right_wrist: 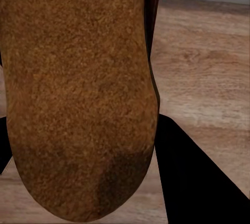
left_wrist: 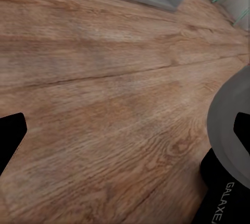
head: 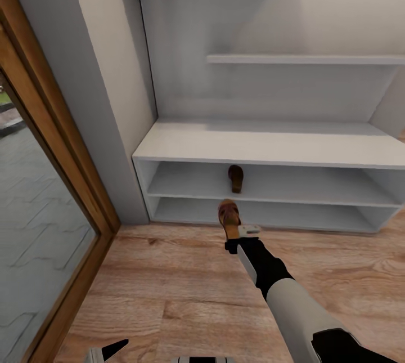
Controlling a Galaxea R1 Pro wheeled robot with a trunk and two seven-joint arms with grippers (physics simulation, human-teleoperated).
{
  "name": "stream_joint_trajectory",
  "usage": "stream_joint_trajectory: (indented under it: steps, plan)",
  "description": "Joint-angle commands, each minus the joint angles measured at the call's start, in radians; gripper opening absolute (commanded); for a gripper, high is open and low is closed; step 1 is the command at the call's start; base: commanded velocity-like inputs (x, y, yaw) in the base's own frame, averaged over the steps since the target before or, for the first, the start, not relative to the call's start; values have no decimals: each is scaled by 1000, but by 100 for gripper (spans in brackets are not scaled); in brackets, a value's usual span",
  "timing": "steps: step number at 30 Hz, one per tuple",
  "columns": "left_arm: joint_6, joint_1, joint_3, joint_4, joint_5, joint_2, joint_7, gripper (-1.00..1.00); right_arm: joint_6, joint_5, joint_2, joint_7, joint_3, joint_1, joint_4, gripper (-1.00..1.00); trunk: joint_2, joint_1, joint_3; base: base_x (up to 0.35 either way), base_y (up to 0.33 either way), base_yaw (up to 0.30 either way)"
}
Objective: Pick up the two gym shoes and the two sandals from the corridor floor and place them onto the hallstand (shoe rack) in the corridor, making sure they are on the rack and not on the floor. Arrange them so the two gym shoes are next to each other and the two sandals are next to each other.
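Note:
One dark brown sandal [head: 235, 178] lies on the upper of the two open shelf tiers of the light-grey hallstand [head: 270, 143]. My right gripper [head: 232, 242] is shut on the heel end of the other sandal [head: 228, 215], held above the corridor floor [head: 169, 284] just in front of the lower tier. That sandal's tan insole [right_wrist: 78, 94] is close up in the right wrist view, with a black finger [right_wrist: 198, 182] beside it. Low over the floor, my left gripper [left_wrist: 125, 135] is open and holds nothing. The gym shoes are out of view.
A wood-framed glass door [head: 39, 194] runs along the left, with a grey wall corner [head: 107, 98] between it and the rack. Two staggered upper shelves [head: 304, 59] hang above the bench top. Bare plank floor stretches in front of the rack.

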Motion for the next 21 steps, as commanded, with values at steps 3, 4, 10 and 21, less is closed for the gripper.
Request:
stream_joint_trajectory:
  steps: [3,4,10,21]
  plan:
    - [-6,-1,1,1,2,0,-3,100,5,-6,0,-7,3,0,-1,-100,0,0,-4,37,0,180]
    - [-6,-1,1,1,2,0,-3,100,5,-5,0,-7,3,0,0,-100,0,0,-4,10,0,90]
    - [-6,-1,1,1,2,0,-3,100,5,-4,0,-7,1,0,0,-100,0,0,-6,81,11,28]
    - [-6,-1,1,1,2,-1,-3,100,-1,-4,0,-8,1,0,0,-100,0,0,-6,229,91,1]
